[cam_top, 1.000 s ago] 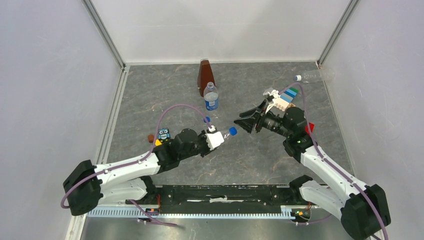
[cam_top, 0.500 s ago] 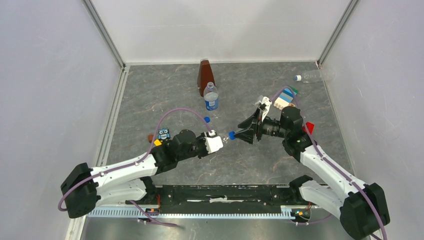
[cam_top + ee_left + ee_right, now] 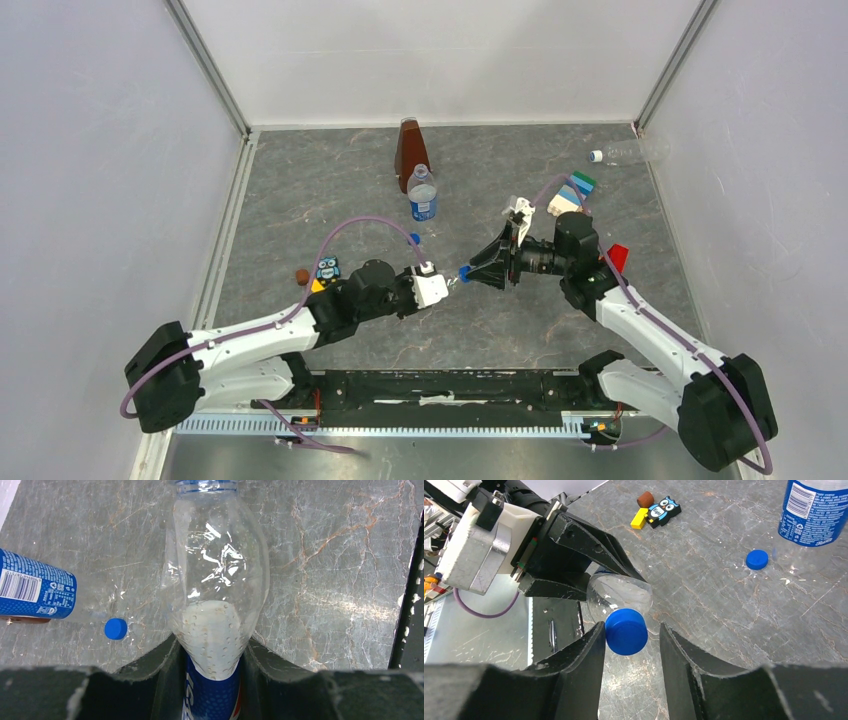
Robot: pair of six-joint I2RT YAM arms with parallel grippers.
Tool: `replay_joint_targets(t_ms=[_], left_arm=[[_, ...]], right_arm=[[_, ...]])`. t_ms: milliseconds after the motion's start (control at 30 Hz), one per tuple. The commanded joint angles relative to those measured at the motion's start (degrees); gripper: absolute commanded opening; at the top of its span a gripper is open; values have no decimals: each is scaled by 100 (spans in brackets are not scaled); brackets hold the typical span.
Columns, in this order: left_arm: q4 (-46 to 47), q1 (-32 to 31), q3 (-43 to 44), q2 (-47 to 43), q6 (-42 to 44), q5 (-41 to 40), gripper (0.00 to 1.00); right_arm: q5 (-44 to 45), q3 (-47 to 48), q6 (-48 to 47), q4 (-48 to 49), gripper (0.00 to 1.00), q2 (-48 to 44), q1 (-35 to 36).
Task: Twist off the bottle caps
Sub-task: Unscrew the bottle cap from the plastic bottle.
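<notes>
My left gripper [image 3: 441, 284] is shut on a clear bottle with a blue label [image 3: 216, 580], held off the table with its neck towards the right arm. Its blue cap [image 3: 464, 271] is on. My right gripper [image 3: 474, 272] is open, with a finger on each side of that cap [image 3: 626, 631]; one finger touches it and the other stands off it. A second labelled bottle [image 3: 422, 196] stands upright behind, with a loose blue cap [image 3: 414, 239] on the table by it. A small unlabelled bottle [image 3: 636, 151] with a white cap [image 3: 596, 156] lies in the far right corner.
A brown pyramid-shaped object [image 3: 409, 148] stands behind the upright bottle. An owl toy [image 3: 327, 269] and small blocks [image 3: 301, 275] lie by the left arm. Stacked coloured blocks [image 3: 570, 192] and a red block [image 3: 617, 257] sit near the right arm. Walls enclose the table on three sides.
My right gripper has moved down and now has its fingers on both sides of the held bottle's cap. My left gripper has shifted slightly, still holding the bottle.
</notes>
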Motion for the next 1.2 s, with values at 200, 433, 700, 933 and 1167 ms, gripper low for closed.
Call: replay_joint_targets(t_ms=[200,433,700,933,1167], left_arm=[[556,-7,-28,26,123,-42,2],[545,-4,-121,-91,87,-45,2],[518,-5,-97,-62,130,79,2],[493,-7,-30,66,63,26,2],[586,-7,-142,-56,104,-189,2]], right_arm=[[-165,183,-255,158,45,143,139],[-158,48,-439,301,27,-51,140],[-168,28,-497,366,51,-40,138],[-215,-48,-167,762,51,-25,140],[-195,-19,-397,498,51,-67,140]])
